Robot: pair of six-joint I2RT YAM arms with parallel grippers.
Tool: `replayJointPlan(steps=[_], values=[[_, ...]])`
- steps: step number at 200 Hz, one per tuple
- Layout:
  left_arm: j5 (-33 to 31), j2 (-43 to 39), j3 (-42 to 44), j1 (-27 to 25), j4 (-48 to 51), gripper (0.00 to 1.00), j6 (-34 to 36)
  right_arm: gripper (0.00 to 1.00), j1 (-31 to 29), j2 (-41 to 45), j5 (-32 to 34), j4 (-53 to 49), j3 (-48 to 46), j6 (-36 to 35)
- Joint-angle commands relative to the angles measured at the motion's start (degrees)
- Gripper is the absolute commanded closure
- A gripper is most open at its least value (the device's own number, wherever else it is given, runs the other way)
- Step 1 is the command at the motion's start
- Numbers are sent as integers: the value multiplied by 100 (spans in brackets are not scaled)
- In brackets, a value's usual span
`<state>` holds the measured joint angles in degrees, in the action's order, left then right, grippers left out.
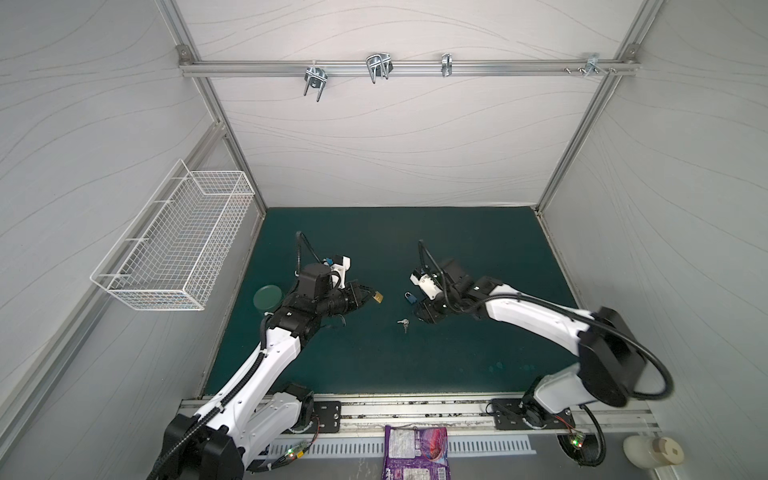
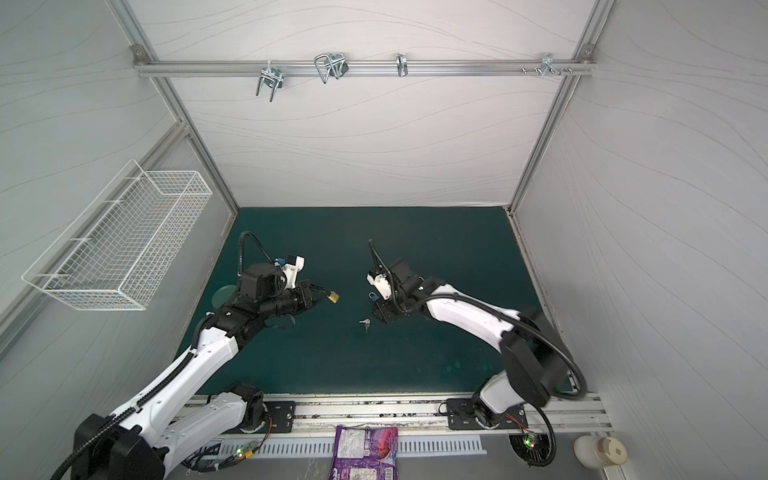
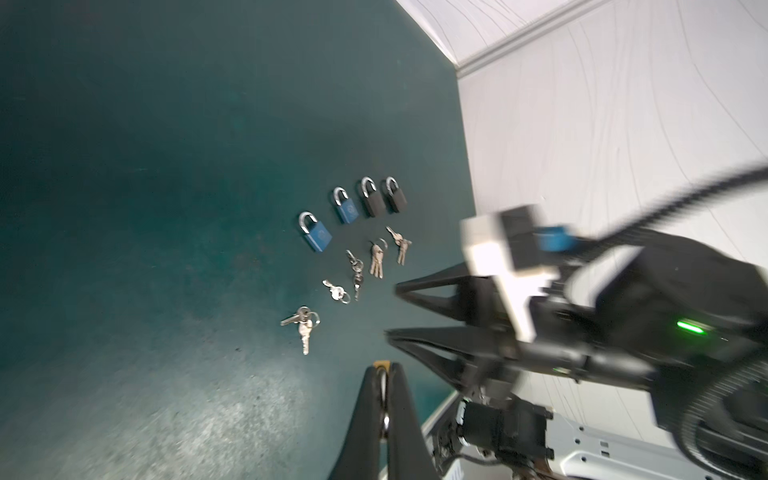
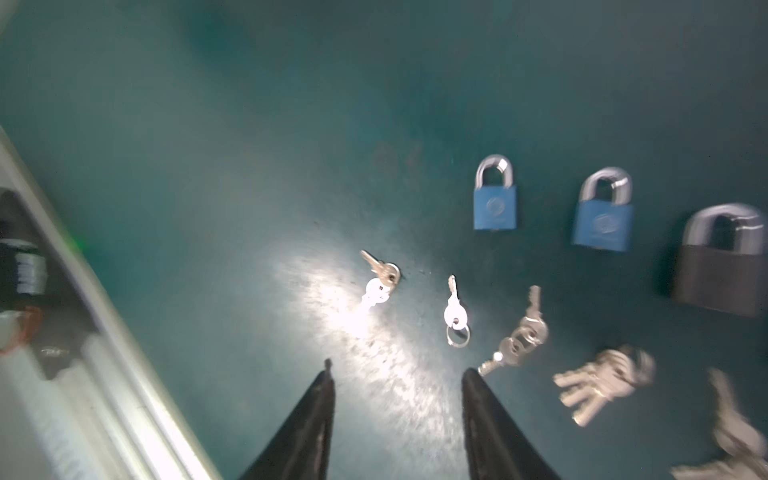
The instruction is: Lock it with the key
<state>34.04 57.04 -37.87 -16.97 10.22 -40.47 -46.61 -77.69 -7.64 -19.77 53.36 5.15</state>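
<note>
Right wrist view shows the right hand (image 4: 397, 370) with its two black fingers spread well apart and nothing between them, above the green surface (image 4: 208, 166). Just beyond the fingertips lies a single key (image 4: 453, 309) on a ring. Its long axis runs away from the hand, blade outward and ring nearest the fingers. A pair of keys (image 4: 380, 278) lies beside it in a patch of glare. A bunch of keys (image 4: 519, 332) ends just beside one fingertip; whether they touch cannot be told. Past the keys, lying flat with shackles pointing away from the hand, are a blue padlock (image 4: 494, 208), a second blue padlock (image 4: 602, 224) and a dark padlock (image 4: 721, 270). Each blue body bears a round embossed mark, too blurred to read. In both top views the left hand (image 1: 369, 294) is clamped on the shackle of a brass padlock (image 2: 333, 296). The lock is held clear of the surface, its body sticking out past the fingertips toward the right arm, in line with the fingers. Bare surface lies open behind both arms up to the back wall and in front toward the rail. A purple packet (image 1: 417, 451) on the front ledge has print too small to read.
</note>
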Motion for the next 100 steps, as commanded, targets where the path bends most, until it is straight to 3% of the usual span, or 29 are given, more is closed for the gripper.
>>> replayJointPlan(steps=[1,45,52,59,100], values=[[680,286,-520,-158,-531,100,217,33,-2,966,-25,685,-337,-623],[701,982,-1190,-973,-732,100,351,22,-262,1495,115,264,-53,-1252],[694,1055,-1234,-1087,-846,100,329,10,-306,1447,110,147,56,-1240],[679,1117,-1280,-1180,-925,100,333,7,-321,1414,-9,66,131,-1232],[666,1325,-1485,-1492,-1017,100,380,6,-349,1386,-113,19,270,-1017]])
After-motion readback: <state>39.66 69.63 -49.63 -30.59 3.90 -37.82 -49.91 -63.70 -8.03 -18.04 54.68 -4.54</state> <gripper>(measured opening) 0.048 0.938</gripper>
